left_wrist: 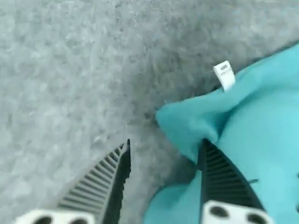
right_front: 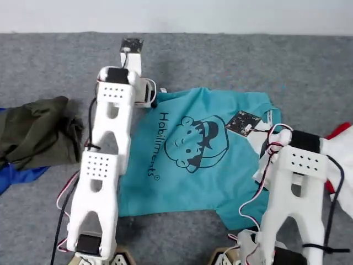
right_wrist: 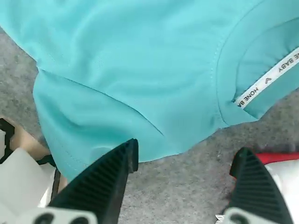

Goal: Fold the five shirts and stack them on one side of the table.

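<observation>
A teal shirt (right_front: 193, 154) with a cartoon print lies spread flat in the middle of the grey table. My left gripper (left_wrist: 166, 156) is open over the shirt's far left corner; one finger (left_wrist: 219, 172) is over the teal cloth (left_wrist: 261, 130) and the other over bare carpet, near a small white tag (left_wrist: 224, 74). In the high view that gripper (right_front: 148, 93) sits at the shirt's far left edge. My right gripper (right_wrist: 182, 163) is open above the shirt's collar edge (right_wrist: 233, 60) and sleeve, at the shirt's right side (right_front: 263, 132).
An olive shirt (right_front: 38, 132) lies bunched at the left edge on top of a blue one (right_front: 16, 174). A red and white shirt (right_front: 341, 160) lies at the right edge, its red cloth (right_wrist: 280, 158) beside my right gripper. Grey carpet (right_front: 220, 61) covers the table.
</observation>
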You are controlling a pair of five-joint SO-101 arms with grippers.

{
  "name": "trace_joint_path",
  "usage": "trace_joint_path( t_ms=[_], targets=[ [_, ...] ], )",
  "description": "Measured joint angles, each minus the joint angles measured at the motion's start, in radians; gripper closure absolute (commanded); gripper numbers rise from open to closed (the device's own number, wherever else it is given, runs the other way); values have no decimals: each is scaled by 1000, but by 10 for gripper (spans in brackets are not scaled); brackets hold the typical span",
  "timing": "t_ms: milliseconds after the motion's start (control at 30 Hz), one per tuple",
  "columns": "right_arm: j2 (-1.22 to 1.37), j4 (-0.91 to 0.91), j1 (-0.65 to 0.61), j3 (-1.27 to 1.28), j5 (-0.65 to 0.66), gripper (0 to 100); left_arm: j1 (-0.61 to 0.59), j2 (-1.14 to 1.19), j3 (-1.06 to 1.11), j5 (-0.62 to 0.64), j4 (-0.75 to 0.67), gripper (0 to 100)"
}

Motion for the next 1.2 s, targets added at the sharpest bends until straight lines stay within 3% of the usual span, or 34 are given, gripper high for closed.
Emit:
trace_joint_path(
  t_ms=[167, 267, 433, 633, 900, 1000, 1133, 1200],
  targets=[
    [0, 0, 0, 0, 0, 680, 18, 126, -121, 0, 2, 780],
    [0, 0, 0, 0, 0, 680, 23, 152, -130, -2, -8, 839],
    [0, 0, 0, 0, 0, 680, 41, 160, -141, -117, -12, 991],
    [0, 0, 0, 0, 0, 680, 29, 161, -158, -233, 20, 987],
    [0, 12, 0, 0, 0, 680, -160, 161, -233, -264, 48, 984],
    [0, 35, 0, 0, 0, 680, -207, 161, -245, -265, 46, 935],
    [0, 60, 0, 0, 0, 680, -227, 161, -247, -256, 29, 769],
    [0, 61, 0, 0, 0, 680, -235, 155, -247, -195, 26, 735]
  ],
)
